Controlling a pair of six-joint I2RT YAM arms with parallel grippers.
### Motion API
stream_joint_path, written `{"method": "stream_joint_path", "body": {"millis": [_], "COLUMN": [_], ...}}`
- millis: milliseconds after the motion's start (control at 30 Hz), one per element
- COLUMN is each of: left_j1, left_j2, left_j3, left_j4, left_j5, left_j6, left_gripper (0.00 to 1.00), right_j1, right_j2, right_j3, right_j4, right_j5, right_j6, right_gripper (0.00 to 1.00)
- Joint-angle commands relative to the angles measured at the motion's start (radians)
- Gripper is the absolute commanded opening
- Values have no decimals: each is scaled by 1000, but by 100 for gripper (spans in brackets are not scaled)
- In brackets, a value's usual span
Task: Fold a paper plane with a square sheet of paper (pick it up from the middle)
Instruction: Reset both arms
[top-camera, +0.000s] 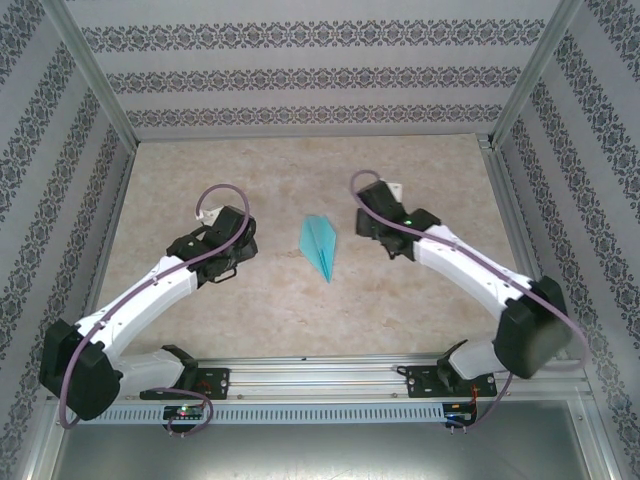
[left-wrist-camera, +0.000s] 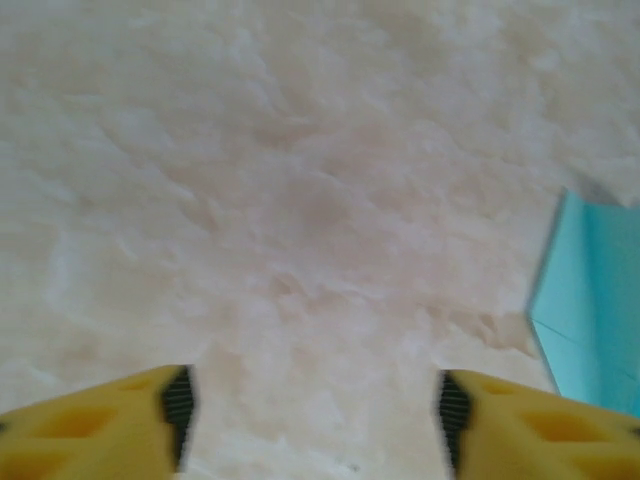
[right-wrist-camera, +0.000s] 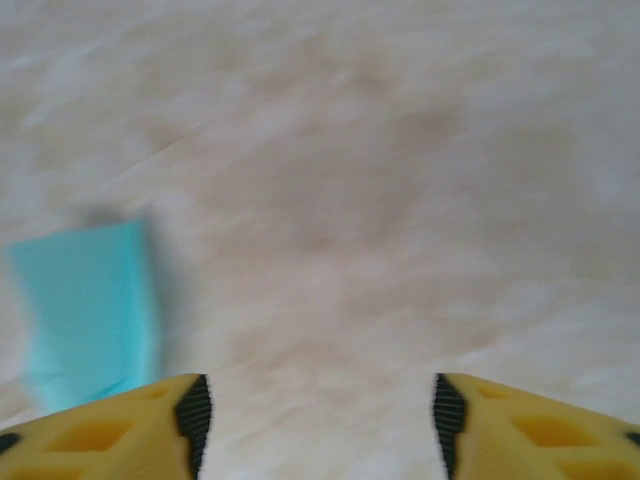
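Left gripper (left-wrist-camera: 312, 410) and right gripper (right-wrist-camera: 318, 410) both gape empty; paper plane (top-camera: 320, 245) lies between them, near each; we judge folding done, so back outward, clear of its wings

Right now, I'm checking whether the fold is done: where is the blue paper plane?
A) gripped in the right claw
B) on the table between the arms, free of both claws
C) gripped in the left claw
B: the paper plane lies on the table between the arms, and the left claw and right claw both stand open with nothing between them.
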Motion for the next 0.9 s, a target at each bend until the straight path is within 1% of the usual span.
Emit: {"method": "stream_joint_path", "body": {"millis": [0, 33, 67, 100, 167, 200, 267, 333, 433, 533, 600, 633, 667, 700, 733, 800, 867], "left_j1": [52, 70, 92, 121, 181, 213, 249, 268, 296, 312, 323, 333, 343, 349, 356, 364, 372], "left_j2": [-23, -25, -27, -26, -26, -26, -27, -26, -23, -16, -5, 2, 15, 28, 42, 77, 108], "left_j3": [-41, -48, -57, -62, -81, -93, -124, -155, -199, -246, -276, -298, -316, -336, -354, -388, -420], "left_j4": [-6, -1, 0, 2, 36, 66, 147, 221, 332, 460, 536, 589, 642, 698, 749, 854, 954], "left_j5": [-130, -145, -177, -205, -221, -223, -239, -283, -309, -318, -324, -314, -298, -284, -267, -244, -224], "left_j6": [45, 54, 53, 54, 80, 104, 164, 235, 343, 458, 508, 531, 555, 578, 602, 640, 660], "left_gripper": [91, 95, 99, 100, 100, 100, 100, 100, 100, 100, 100, 100, 100, 100, 100, 100, 100], "right_j1": [-65, -83, -98, -118, -157, -180, -233, -284, -349, -377, -391, -405, -417, -421, -431, -443, -448], "right_j2": [-57, -67, -78, -89, -97, -97, -93, -96, -95, -69, -58, -41, -25, -28, -34, -26, 10], "right_j3": [-95, -115, -130, -155, -206, -231, -282, -340, -444, -494, -532, -565, -589, -584, -591, -630, -656], "right_j4": [104, 123, 136, 161, 245, 284, 369, 467, 666, 778, 870, 955, 1023, 1017, 1047, 1160, 1250], "right_j5": [212, 249, 290, 324, 352, 371, 325, 285, 137, 56, -6, -56, -76, -77, -119, -196, -205], "right_j6": [-108, -138, -171, -205, -299, -320, -368, -389, -436, -477, -496, -503, -503, -505, -516, -552, -566], "right_gripper": [69, 70, 78, 83, 85, 91, 91, 92, 92, 92, 92, 92, 92, 92, 92, 92, 93]}}
